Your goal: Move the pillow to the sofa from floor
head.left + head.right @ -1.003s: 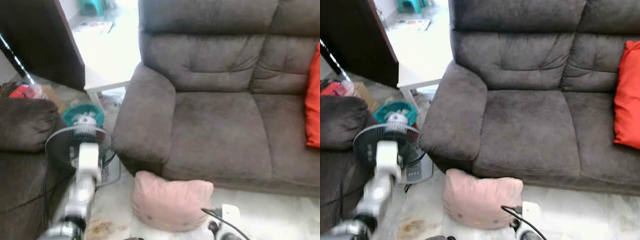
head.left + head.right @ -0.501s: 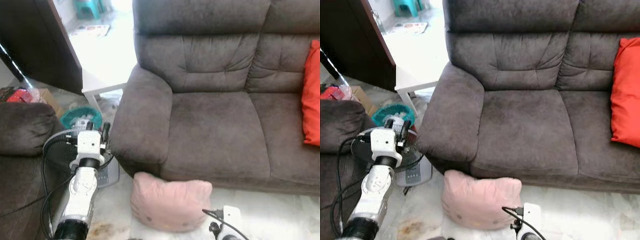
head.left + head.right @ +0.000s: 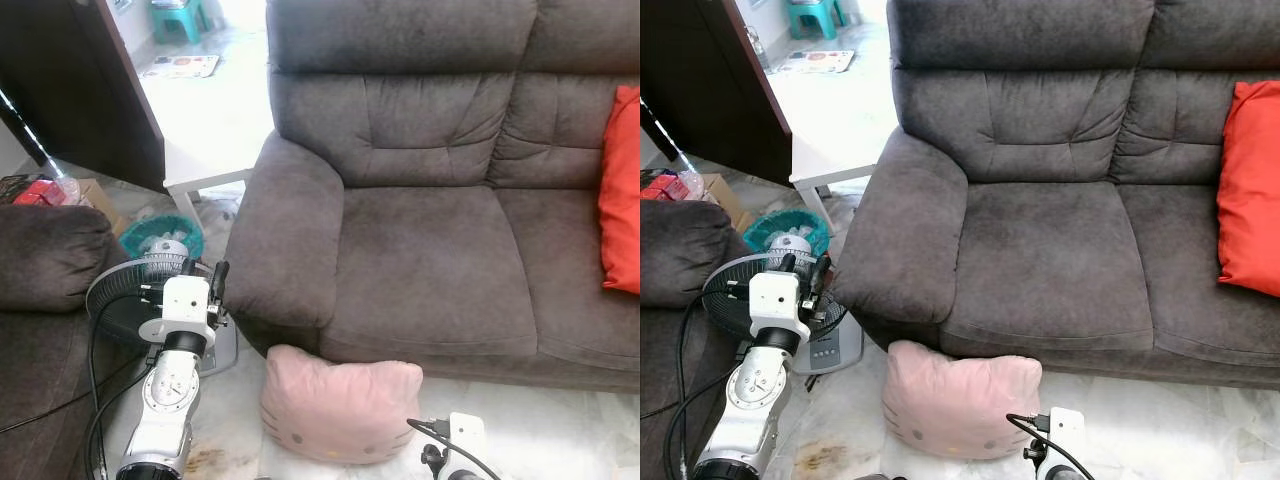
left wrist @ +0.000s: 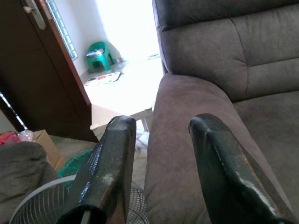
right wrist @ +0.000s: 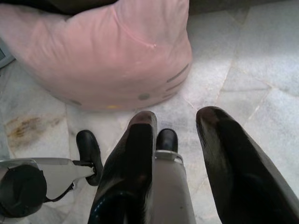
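Item one, dark brown sofa [image 3: 430, 240], two seats, is standing ahead of both claws, its rolled armrest lying just beyond the left claw. Item two, marble floor [image 3: 1160, 420], is spreading below both claws. Item three, pink pillow [image 3: 340, 412] with a cat face, is lying on that floor against the sofa's front edge, just ahead of the right claw and to the right of the left claw. Item four, orange cushion [image 3: 1248, 190], is leaning on the far right seat, well apart from both claws. Item five, electric fan [image 3: 740, 300], is sitting directly behind the left claw. Left claw [image 4: 161, 135] is hanging raised, fingers spread apart, gripping nothing. Right claw [image 5: 180, 123] is pointing down at the floor, fingers likewise parted and empty.
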{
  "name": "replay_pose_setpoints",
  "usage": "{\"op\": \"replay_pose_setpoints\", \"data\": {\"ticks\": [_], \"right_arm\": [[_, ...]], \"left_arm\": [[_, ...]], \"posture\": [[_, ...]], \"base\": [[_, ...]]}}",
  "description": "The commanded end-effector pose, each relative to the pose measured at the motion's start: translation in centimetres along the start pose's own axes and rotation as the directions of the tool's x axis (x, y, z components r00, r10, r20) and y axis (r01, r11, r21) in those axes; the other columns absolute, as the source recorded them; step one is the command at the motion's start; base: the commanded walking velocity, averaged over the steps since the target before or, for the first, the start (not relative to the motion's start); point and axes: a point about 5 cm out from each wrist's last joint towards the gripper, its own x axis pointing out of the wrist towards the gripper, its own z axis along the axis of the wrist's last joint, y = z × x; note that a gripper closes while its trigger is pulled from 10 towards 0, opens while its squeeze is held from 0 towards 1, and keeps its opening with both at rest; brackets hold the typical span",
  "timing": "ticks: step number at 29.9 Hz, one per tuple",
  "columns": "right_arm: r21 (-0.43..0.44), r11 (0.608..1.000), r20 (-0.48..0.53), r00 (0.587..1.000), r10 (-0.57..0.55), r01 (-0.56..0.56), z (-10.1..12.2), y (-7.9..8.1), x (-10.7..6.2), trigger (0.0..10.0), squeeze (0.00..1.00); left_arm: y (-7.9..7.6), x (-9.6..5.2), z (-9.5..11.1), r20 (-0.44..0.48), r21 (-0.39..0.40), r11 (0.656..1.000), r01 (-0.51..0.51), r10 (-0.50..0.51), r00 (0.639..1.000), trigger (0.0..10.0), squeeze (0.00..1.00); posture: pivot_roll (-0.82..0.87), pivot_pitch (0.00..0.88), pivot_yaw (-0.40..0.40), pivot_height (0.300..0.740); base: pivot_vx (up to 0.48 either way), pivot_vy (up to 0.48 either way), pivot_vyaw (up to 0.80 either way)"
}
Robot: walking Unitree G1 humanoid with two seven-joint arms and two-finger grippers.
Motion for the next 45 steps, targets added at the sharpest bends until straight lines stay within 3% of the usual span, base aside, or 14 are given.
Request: {"op": "replay_pose_setpoints", "data": {"ticks": [1,13,36,45], "right_arm": [[-0.007,1.000,-0.013,1.000,0.005,-0.005,-0.3,0.1,0.0,10.0,0.00],[-0.015,1.000,-0.023,1.000,0.011,-0.012,-0.4,0.2,0.0,10.0,0.00],[-0.003,1.000,-0.011,1.000,0.013,-0.013,-0.3,0.2,0.0,10.0,0.00],[-0.026,0.999,0.204,0.979,-0.018,0.024,1.6,0.1,-0.3,10.0,0.00]], "left_arm": [[0.4,0.1,0.4,0.008,-0.002,1.000,-0.014,0.014,1.000,10.0,0.00],[0.3,0.4,1.0,0.010,-0.007,1.000,-0.010,0.010,1.000,10.0,0.00],[-0.2,0.1,0.8,-0.012,-0.014,0.999,0.028,-0.029,1.000,10.0,0.00],[-0.6,0.2,1.7,0.029,0.002,0.999,0.053,-0.053,0.998,10.0,0.00]], "posture": [[0.11,0.064,0.029,0.740],[0.11,0.071,0.033,0.740],[0.12,0.077,0.031,0.740],[0.11,0.078,0.038,0.740]], "base": [[0.345,0.000,0.00],[0.402,0.000,0.00],[0.000,0.000,0.00],[0.000,0.000,0.00]]}}
